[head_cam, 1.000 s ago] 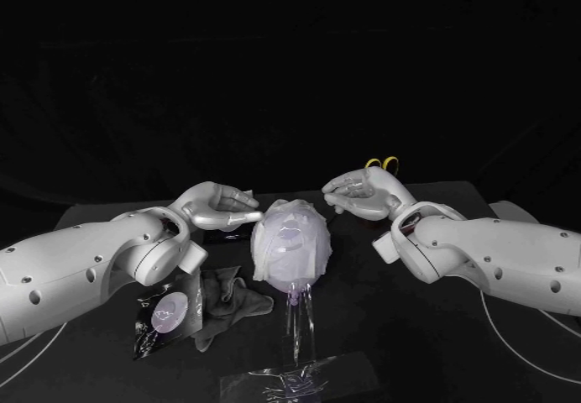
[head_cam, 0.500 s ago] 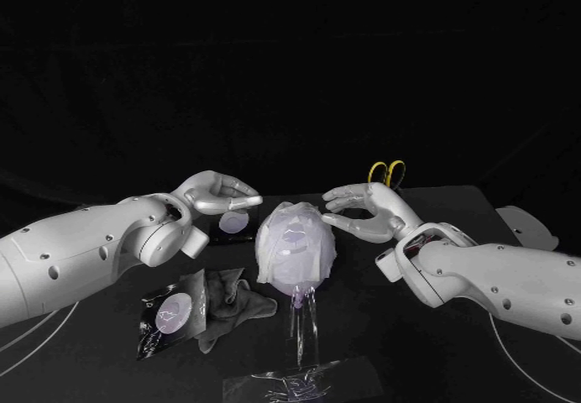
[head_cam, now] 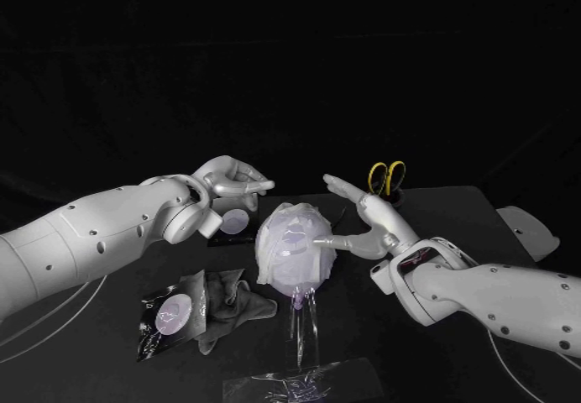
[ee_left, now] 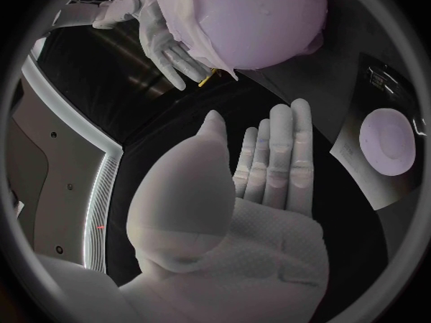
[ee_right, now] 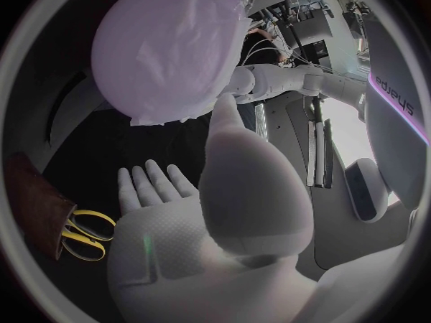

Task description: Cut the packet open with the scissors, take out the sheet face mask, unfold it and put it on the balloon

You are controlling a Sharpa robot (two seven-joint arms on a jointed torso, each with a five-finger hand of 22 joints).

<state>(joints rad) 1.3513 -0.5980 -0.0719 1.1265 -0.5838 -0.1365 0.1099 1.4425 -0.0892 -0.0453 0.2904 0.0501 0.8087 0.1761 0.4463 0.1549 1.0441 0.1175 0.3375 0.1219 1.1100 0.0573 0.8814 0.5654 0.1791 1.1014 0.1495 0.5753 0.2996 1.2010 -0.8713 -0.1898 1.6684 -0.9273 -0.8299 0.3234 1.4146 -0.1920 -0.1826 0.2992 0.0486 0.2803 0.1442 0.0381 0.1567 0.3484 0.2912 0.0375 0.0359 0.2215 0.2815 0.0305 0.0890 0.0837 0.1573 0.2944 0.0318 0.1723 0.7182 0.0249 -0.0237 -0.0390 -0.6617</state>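
Sheet face mask [head_cam: 290, 242] is draped over the balloon [ee_left: 261, 18], which stands upright on a clear stem [head_cam: 299, 327] and clear base [head_cam: 303, 388] at the middle of the black table [head_cam: 448, 210]. The mask covers the balloon's top and sides, and a little bare lilac skin shows below its lower edge.

My right hand [head_cam: 373, 217] is spread flat, palm toward the balloon, and grips nothing. Its thumb [head_cam: 337, 242] reaches across to the mask's edge on the balloon's side, and seems to touch it. The rest of the hand stands just beside the balloon.

My left hand [head_cam: 230, 180] is raised on the other side, apart from the balloon. The wrist view shows its fingers [ee_left: 274, 158] stretched out side by side, with nothing in the palm.

The yellow-handled scissors [head_cam: 388, 177] stand in a dark holder [ee_right: 36, 194] behind my right hand. The packet [head_cam: 170, 315] lies on the table under my left forearm, with a crumpled grey cloth [head_cam: 232, 300] just beside it. A dark flat piece with a pale round patch [head_cam: 232, 222] lies near my left wrist.
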